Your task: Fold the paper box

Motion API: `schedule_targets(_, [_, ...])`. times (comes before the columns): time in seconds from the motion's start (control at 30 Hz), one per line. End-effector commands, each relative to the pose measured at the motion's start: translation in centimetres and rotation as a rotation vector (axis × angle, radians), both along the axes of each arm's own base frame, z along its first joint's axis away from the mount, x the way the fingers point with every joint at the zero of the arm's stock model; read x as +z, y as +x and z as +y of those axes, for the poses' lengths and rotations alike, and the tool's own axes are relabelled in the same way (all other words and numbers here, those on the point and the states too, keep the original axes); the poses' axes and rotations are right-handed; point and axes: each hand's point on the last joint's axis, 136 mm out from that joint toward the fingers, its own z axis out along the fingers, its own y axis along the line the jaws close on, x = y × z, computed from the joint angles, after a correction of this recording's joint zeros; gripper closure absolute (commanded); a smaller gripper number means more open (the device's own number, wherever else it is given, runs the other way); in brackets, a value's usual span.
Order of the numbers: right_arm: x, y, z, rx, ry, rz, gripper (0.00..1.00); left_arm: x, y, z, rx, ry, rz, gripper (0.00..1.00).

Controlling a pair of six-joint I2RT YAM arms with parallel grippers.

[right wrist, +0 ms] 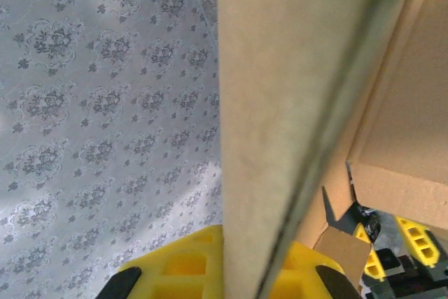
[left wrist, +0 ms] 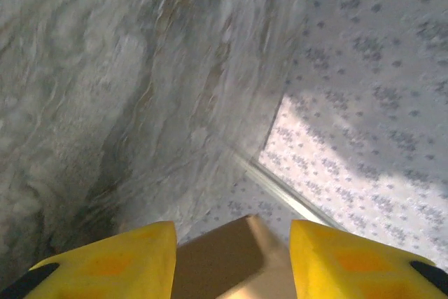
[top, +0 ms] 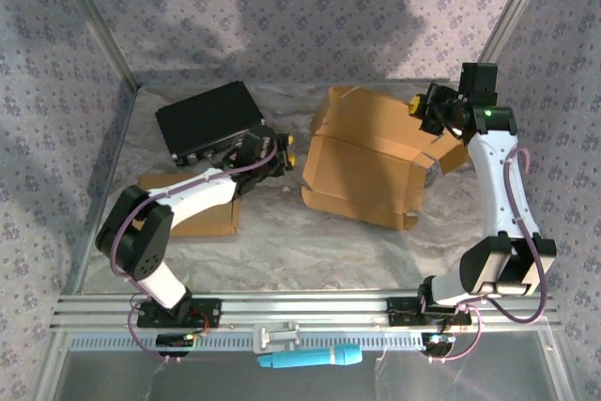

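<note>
From above, a brown cardboard box [top: 362, 171] sits open and partly folded on the counter [top: 282, 251], right of centre, its walls up and its flaps loose. The left arm reaches low across the counter from the near left, and the left hand [top: 282, 150] is just beside the box's left edge. The right arm stands up from the near right, and the right hand [top: 427, 112] is at the box's far right corner, on a raised flap [top: 441, 152]. A black case [top: 207, 119] lies at the far left. A flat cardboard sheet [top: 202, 218] lies under the left arm. A blue tool [top: 310, 358] lies in front of the near rail. From the left wrist, the left hand [left wrist: 229, 232] is spread, with one yellow finger [left wrist: 112, 264] at each lower corner of the picture. A corner of the box [left wrist: 231, 257] lies between them; whether they touch it cannot be told. Beyond is the pale marbled counter [left wrist: 105, 89] and a patterned wall [left wrist: 378, 103]. From the right wrist, the flap [right wrist: 280, 103] is seen edge-on, running from top to bottom. The right hand [right wrist: 248, 260] pinches it, with a yellow finger [right wrist: 175, 264] pressed on either side. The inside of the box [right wrist: 413, 138] shows on the right, and patterned wall [right wrist: 105, 103] on the left.
</note>
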Motion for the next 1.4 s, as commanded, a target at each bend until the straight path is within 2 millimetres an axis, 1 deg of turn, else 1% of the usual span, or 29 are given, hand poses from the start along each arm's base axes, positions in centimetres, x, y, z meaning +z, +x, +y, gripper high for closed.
schedule_targets(0.0, [1.3,-0.4,0.4,0.006,0.021,-0.034,1.0,1.4,2.1,-0.1,-0.125,0.017,-0.052,0.52])
schedule_targets(0.07, [1.2,-0.5,0.5,0.01,0.026,-0.032,1.0,1.4,4.0,-2.3,-0.242,-0.015,-0.104,0.57])
schedule_targets(0.13, [1.1,-0.4,0.4,0.006,0.025,-0.028,1.0,1.7,4.8,-4.0,-0.32,-0.015,-0.15,0.6])
schedule_targets(0.2, [1.0,-0.1,0.4,0.002,0.027,-0.033,1.0,1.6,4.8,-5.0,-0.371,-0.006,-0.162,0.63])
schedule_targets(0.37, [1.2,0.5,0.5,0.001,0.034,-0.045,1.0,1.2,3.9,-7.5,-0.455,-0.049,-0.196,0.76])
schedule_targets(0.43, [1.2,0.7,0.6,0.002,0.037,-0.046,1.0,1.4,3.7,-7.9,-0.458,-0.063,-0.218,0.76])
schedule_targets(0.53, [1.0,0.9,0.7,0.004,0.038,-0.043,1.0,2.5,3.5,-8.5,-0.482,-0.06,-0.28,0.76])
schedule_targets(0.63, [0.7,1.0,0.9,0.009,0.045,-0.037,1.0,3.0,2.3,-8.8,-0.524,-0.012,-0.317,0.75])
schedule_targets(0.73, [0.3,1.1,0.8,0.005,0.048,-0.03,1.0,2.8,0.6,-8.9,-0.584,0.065,-0.334,0.72])
schedule_targets(0.8, [0.1,1.3,1.0,0.009,0.053,-0.029,1.0,2.2,-0.5,-9.2,-0.638,0.12,-0.331,0.69])
schedule_targets(0.9, [0.0,1.3,1.5,0.022,0.055,-0.025,1.0,1.2,-1.9,-9.4,-0.727,0.245,-0.321,0.62])
schedule_targets(1.07, [-0.8,1.0,2.5,0.047,0.063,-0.005,1.0,1.4,-2.7,-9.4,-0.813,0.455,-0.408,0.5])
schedule_targets(1.2, [-1.2,0.7,3.0,0.057,0.065,0.005,1.0,1.2,-2.8,-10.0,-0.836,0.495,-0.445,0.47])
schedule_targets(1.37, [-1.7,0.3,3.7,0.075,0.061,0.015,1.0,1.5,-2.5,-10.0,-0.82,0.525,-0.496,0.43])
